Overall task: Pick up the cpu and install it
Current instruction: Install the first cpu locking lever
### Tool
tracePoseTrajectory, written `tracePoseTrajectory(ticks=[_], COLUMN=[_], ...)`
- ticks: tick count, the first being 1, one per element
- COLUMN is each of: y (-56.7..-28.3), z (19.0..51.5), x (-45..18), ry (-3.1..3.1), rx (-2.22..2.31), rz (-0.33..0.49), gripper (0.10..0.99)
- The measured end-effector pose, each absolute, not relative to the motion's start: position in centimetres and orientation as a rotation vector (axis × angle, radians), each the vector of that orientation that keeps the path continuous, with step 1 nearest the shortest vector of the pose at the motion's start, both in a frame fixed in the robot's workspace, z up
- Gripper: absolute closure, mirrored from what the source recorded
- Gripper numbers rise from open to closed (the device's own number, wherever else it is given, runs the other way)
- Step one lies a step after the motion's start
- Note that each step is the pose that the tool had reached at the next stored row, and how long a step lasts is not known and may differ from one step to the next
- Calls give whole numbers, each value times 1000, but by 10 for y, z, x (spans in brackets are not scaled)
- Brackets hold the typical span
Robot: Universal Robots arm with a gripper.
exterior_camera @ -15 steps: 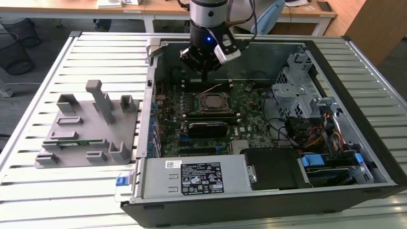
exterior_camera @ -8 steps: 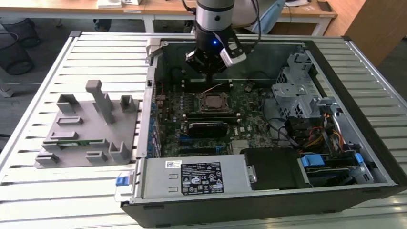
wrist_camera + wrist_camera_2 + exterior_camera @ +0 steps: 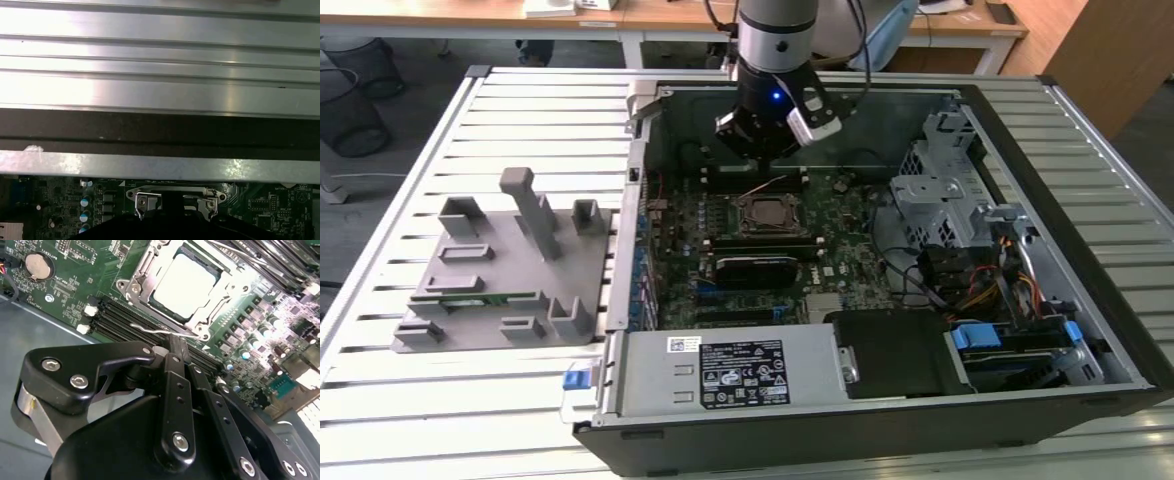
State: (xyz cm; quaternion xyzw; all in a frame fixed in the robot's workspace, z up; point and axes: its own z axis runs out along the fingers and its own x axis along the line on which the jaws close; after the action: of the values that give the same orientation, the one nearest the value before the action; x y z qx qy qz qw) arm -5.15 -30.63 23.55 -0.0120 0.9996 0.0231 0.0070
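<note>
CPU, the small flat silver square chip [image 3: 763,213], sits in the motherboard socket, just below our black gripper [image 3: 767,150] in the exterior view. In the second wrist view the chip [image 3: 184,286] lies seated beyond the gripper's closed, empty fingers [image 3: 176,347], the socket frame unlatched; we judge placement done.

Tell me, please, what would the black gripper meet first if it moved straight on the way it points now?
Probably the green motherboard beside the socket, near the dark memory slots. The black gripper hangs just off the shiny silver square cpu, which sits in its socket. Depth is unclear.
</note>
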Motion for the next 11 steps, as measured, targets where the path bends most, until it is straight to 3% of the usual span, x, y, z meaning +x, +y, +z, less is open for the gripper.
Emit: tracePoseTrajectory(ticks=[11], y=[-304], z=[228], x=[-44], ry=[3126], rx=[-88], rz=[73], gripper=[980])
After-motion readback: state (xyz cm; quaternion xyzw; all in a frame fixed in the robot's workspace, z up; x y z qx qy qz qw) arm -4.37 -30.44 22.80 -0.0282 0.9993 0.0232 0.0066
